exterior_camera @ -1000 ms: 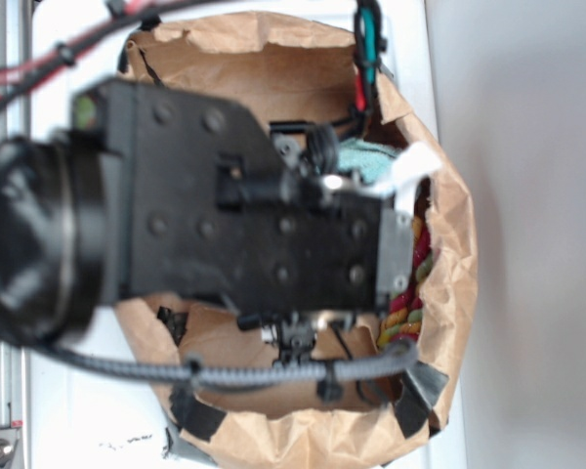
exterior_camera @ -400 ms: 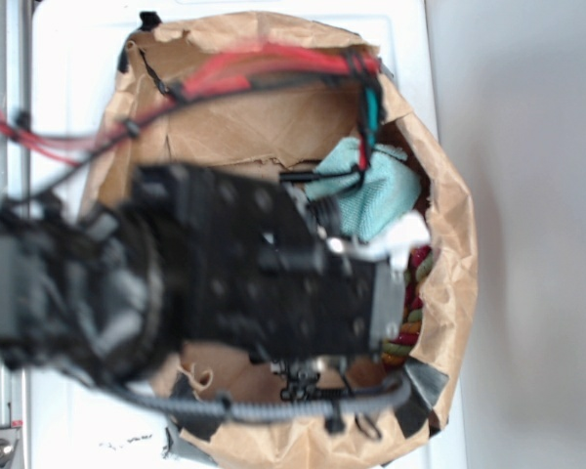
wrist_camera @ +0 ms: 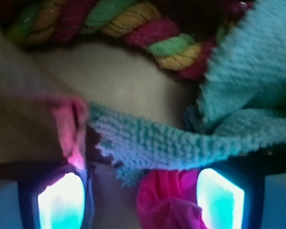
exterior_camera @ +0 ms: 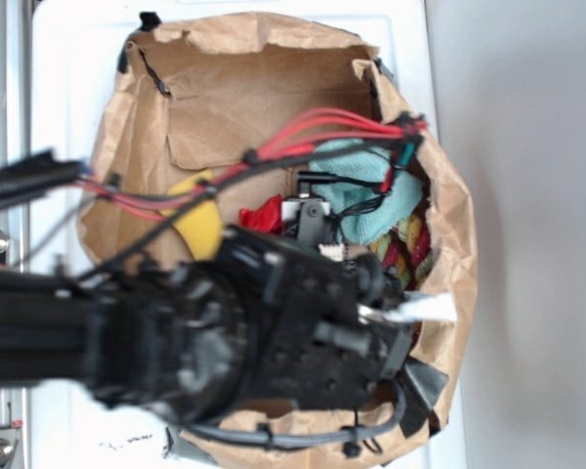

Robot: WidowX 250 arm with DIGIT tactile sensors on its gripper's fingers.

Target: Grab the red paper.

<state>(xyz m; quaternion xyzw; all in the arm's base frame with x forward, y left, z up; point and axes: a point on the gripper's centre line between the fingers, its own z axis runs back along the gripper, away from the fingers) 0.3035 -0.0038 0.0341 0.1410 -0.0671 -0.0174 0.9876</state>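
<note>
From my wrist camera, the red paper (wrist_camera: 169,200) sits right between my two fingers (wrist_camera: 62,200), low in the picture, a crumpled pinkish-red lump nearer the right-hand pad than the left. There is open space between the paper and the left pad, and I can't tell whether the right pad is touching it. The gripper (wrist_camera: 140,202) is spread fairly wide, its pads well apart and closed on nothing that I can see.

Just ahead of the fingertips, a teal cloth (wrist_camera: 190,143) drapes across the paper's top edge, its fuzzy hem running from near the left finger over to the right, then bunching up higher on the right side. By the left finger a thin pink flap is blurred; I can't say what it is. Farther ahead, past a bare stretch of brown bag floor, lies the braided rope (wrist_camera: 148,28) in red, yellow and green.

From the exterior view, my arm reaches down into the brown paper bag (exterior_camera: 273,88). A bit of the red paper (exterior_camera: 264,217) shows just beyond the wrist, with a yellow sponge (exterior_camera: 203,223) beside it and the teal cloth (exterior_camera: 366,195) on its other side.
</note>
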